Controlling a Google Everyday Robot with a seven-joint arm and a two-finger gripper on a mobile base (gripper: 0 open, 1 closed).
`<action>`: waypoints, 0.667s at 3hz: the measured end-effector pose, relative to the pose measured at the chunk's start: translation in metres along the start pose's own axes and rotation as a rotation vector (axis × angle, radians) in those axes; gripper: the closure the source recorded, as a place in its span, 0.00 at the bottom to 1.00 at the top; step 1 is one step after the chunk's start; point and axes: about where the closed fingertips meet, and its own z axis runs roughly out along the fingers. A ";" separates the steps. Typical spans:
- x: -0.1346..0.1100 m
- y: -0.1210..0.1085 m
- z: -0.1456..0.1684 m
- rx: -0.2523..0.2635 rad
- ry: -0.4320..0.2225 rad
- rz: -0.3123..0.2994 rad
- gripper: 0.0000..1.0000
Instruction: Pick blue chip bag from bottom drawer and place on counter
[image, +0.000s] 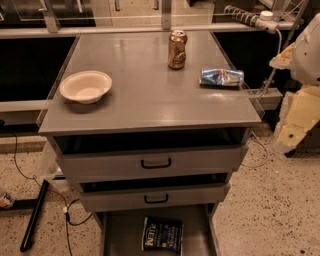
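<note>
The blue chip bag (162, 234), dark navy with white lettering, lies flat on the floor of the open bottom drawer (121, 234), at the bottom of the view. The counter (150, 95) is the grey top of the drawer cabinet. My gripper (292, 127) hangs at the right edge of the view, beside the cabinet's right side well above counter height. It is well above and to the right of the bag and touches nothing.
On the counter stand a white bowl (85, 86) at the left, a soda can (177, 49) at the back and a small blue-and-silver can lying on its side at the right edge. Two drawers with black handles (155, 163) stick out slightly above the bottom drawer. Cables lie on the floor at the left.
</note>
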 end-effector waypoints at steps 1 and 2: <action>0.000 0.000 0.000 0.000 0.000 0.000 0.00; -0.002 0.004 0.004 -0.014 -0.018 -0.005 0.00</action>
